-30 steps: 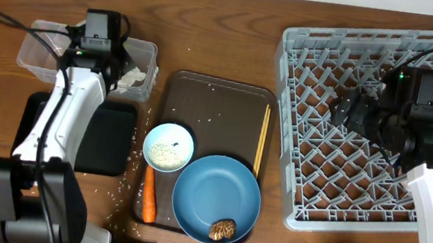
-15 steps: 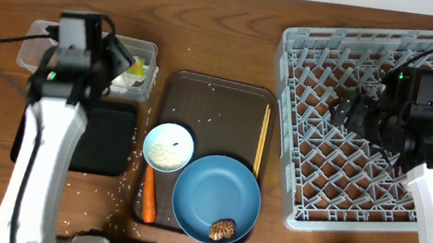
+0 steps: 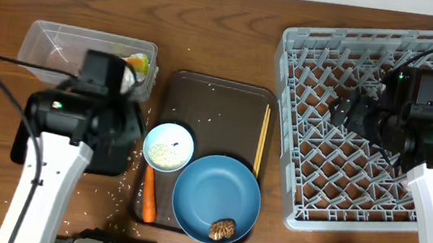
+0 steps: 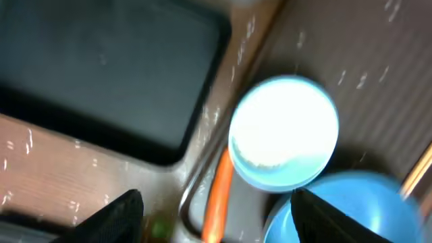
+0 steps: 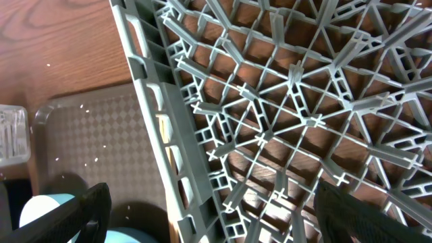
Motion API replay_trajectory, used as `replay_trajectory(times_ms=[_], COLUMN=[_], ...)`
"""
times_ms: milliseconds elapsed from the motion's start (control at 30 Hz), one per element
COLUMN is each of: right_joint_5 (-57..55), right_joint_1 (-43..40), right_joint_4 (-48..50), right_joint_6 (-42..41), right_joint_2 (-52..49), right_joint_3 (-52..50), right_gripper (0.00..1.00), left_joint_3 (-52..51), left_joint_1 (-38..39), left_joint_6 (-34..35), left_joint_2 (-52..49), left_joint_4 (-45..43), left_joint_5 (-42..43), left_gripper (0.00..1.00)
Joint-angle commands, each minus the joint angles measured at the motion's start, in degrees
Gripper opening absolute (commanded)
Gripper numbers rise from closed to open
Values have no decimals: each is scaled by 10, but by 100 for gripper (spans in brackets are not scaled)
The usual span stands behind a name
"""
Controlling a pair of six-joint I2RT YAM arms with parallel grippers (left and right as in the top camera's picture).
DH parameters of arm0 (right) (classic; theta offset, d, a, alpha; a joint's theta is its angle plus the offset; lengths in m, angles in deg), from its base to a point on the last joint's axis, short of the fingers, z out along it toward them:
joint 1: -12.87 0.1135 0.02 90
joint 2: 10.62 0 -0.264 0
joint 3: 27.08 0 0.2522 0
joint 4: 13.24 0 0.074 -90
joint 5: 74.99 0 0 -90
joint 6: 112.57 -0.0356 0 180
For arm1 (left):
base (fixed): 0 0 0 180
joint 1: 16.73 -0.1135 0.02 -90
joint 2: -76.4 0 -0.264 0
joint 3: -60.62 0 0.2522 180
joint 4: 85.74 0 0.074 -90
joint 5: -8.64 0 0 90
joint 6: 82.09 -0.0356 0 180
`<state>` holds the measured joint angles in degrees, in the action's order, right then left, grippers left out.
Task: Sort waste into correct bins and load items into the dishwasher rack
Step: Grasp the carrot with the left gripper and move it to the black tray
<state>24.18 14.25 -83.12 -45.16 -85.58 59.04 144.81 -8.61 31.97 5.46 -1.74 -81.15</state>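
Note:
My left gripper (image 3: 129, 130) (image 4: 216, 217) hangs open and empty over the gap between the black tray (image 4: 108, 67) (image 3: 19, 148) and the white bowl (image 3: 168, 147) (image 4: 283, 131), which holds rice. The orange carrot (image 3: 149, 196) (image 4: 219, 196) lies just under the jaws. The blue plate (image 3: 217, 191) (image 4: 337, 212) carries a brown food lump (image 3: 223, 230). Chopsticks (image 3: 262, 139) lie along the serving tray's right side. The yellow-and-green wrapper (image 3: 138, 63) rests in the clear tub (image 3: 78, 48). Over the grey dishwasher rack (image 3: 361, 146) (image 5: 270, 101), my right gripper (image 3: 350, 112) (image 5: 209, 216) is open with nothing in it.
The bowl, plate, carrot and chopsticks sit on a flat brown serving tray (image 3: 218, 105) (image 5: 88, 135). Loose rice (image 3: 124, 180) is scattered on the wooden table beside the black tray. The rack's left wall runs close along the serving tray.
My left gripper opened over the clear tub, leaving the wrapper there, then swung toward the front to the black tray's right edge. The right arm has not moved.

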Motion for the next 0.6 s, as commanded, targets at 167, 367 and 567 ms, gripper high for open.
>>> replay_trajectory(times_ms=[167, 367, 567], right_joint_5=[-4, -4, -4], right_joint_1=[6, 6, 6], right_joint_4=[0, -1, 2], right_joint_6=[-5, -5, -5], right_joint_2=[-2, -2, -2], right_joint_3=[0, 0, 0], right_gripper=[90, 90, 90], left_joint_3=[-167, -279, -344], left_joint_1=[105, 118, 118], left_joint_6=[33, 67, 30], left_joint_2=[-4, -4, -6], left_joint_4=[-18, -112, -204], left_joint_5=[67, 68, 125], left_gripper=[71, 70, 68])
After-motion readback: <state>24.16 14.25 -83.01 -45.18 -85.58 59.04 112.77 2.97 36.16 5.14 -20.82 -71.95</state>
